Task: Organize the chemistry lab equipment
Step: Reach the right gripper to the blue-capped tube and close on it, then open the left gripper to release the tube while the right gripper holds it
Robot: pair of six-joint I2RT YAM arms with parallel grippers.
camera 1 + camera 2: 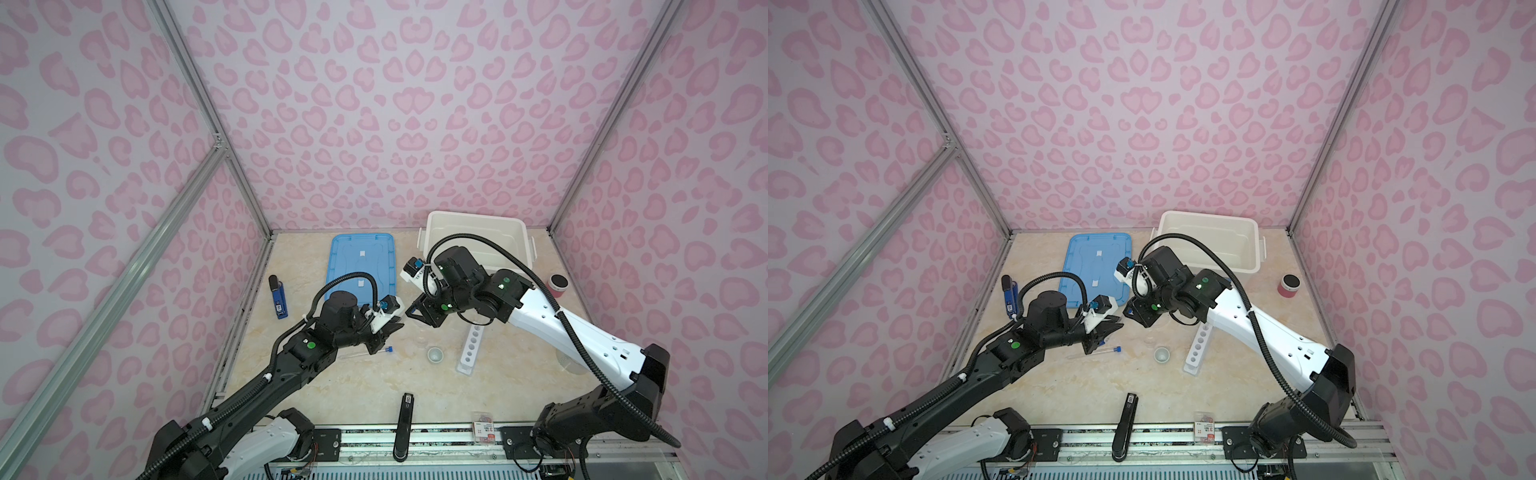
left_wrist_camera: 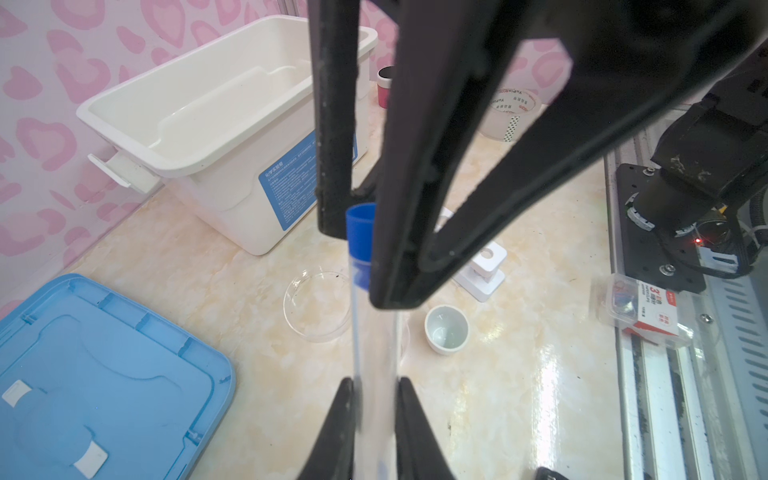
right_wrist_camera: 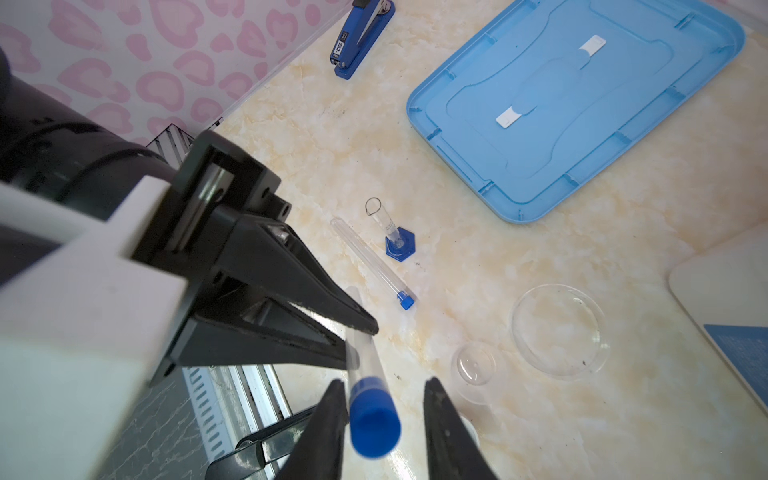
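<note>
- Both top views: the left fingers (image 1: 395,328) and right fingers (image 1: 412,312) meet tip to tip above mid-surface (image 1: 353,395). What is between them is too thin to make out. A second tube (image 1: 357,353) lies flat under the left arm. The cup (image 1: 435,354) and rack (image 1: 471,345) stand apart, with bare room in front of them.
- Left wrist: here the left grip shows. The left fingers are closed on a tube (image 2: 374,353), whose blue cap (image 2: 360,224) sits between the right fingers. A dish (image 2: 318,305) lies near the cup, between the bin (image 2: 232,124) and lid (image 2: 104,374).
- Right wrist: the right fingers are partly open and straddle the cap, one touching it and the other with a gap. Only here a cylinder (image 3: 395,237) shows, just beside the lying tube, and a small glass (image 3: 473,368) beside the dish.
</note>
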